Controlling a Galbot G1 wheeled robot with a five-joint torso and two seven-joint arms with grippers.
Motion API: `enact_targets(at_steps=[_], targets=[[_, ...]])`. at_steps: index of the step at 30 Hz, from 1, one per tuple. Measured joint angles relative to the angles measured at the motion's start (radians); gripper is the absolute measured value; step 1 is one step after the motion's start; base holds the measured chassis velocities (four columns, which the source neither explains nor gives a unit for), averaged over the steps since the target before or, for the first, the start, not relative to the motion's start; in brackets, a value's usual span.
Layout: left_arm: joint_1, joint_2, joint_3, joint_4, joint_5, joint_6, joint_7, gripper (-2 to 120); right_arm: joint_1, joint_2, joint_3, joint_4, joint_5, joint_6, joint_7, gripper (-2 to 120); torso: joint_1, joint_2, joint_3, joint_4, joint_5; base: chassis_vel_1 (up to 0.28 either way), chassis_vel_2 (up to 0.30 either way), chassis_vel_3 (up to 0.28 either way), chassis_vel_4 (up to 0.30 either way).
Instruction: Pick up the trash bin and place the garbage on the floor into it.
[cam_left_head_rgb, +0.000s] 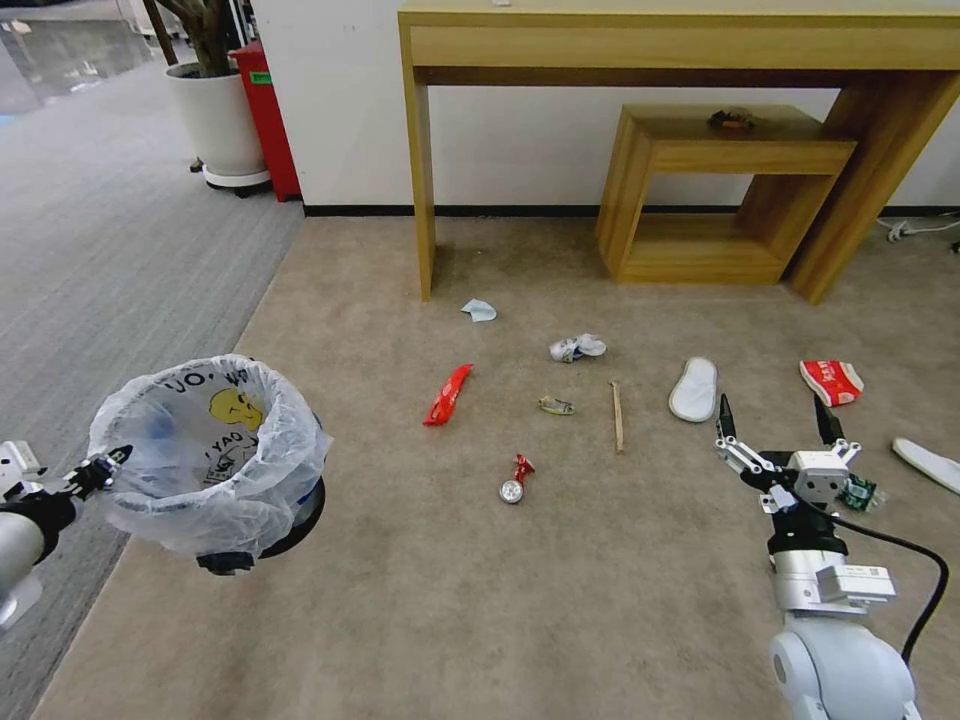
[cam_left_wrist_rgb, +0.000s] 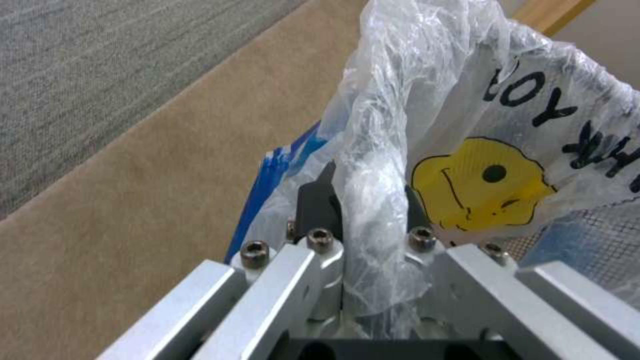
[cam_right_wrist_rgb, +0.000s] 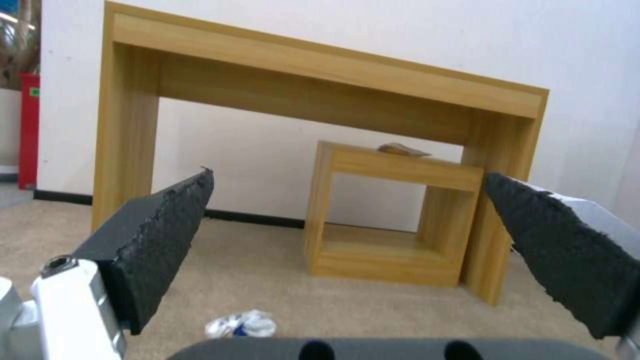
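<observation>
left tool (cam_left_head_rgb: 112, 458) at about 8 o'clock in the head view, pinching the bagged rim of the trash bin (cam_left_head_rgb: 215, 455); the left wrist view shows its dark fingers (cam_left_wrist_rgb: 319, 205) closed on a fold of the crinkly white liner with the yellow cartoon face. bin held up off the floor (cam_left_head_rgb: 560, 600), tilted, mouth open toward the head camera. right tool (cam_left_head_rgb: 775, 420) at 4 o'clock, spread wide, holding nothing, tips pointing away from the robot above the beige carpet. garbage scattered on the floor ahead: red-and-silver wrapper (cam_left_head_rgb: 515, 480) nearest, near centre; wooden stick (cam_left_head_rgb: 617, 415) and small dark scrap (cam_left_head_rgb: 556, 405) just beyond; long red wrapper (cam_left_head_rgb: 447, 395) toward 10 o'clock of those; white slipper (cam_left_head_rgb: 694, 389) just beyond the right tool's left tip; red-white packet (cam_left_head_rgb: 832, 381) and a second slipper (cam_left_head_rgb: 930, 463) toward 3 o'clock. farther out, crumpled white paper (cam_left_head_rgb: 577, 347), then a pale blue scrap (cam_left_head_rgb: 479, 310) by the leg of the wooden table (cam_left_head_rgb: 640, 40) against the wall at 12 o'clock.
</observation>
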Motion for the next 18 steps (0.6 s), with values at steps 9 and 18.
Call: enact_targets(at_steps=[9,18], targets=[[0.001,-0.003,0.002,-0.001,0.004,0.000,0.001,3,0.000,0.000,-0.001,-0.001,0.001,0.000,0.000,100,0.000,0.000,0.000,0.0000,0.0000,-0.085,0.106,0.089,-0.100],[0.001,-0.005,0.002,-0.003,0.005,0.000,0.001,3,0.000,-0.002,0.000,-0.001,0.003,0.001,0.001,100,0.000,0.000,0.000,-0.0002,0.0000,-0.115,0.113,0.104,-0.108]])
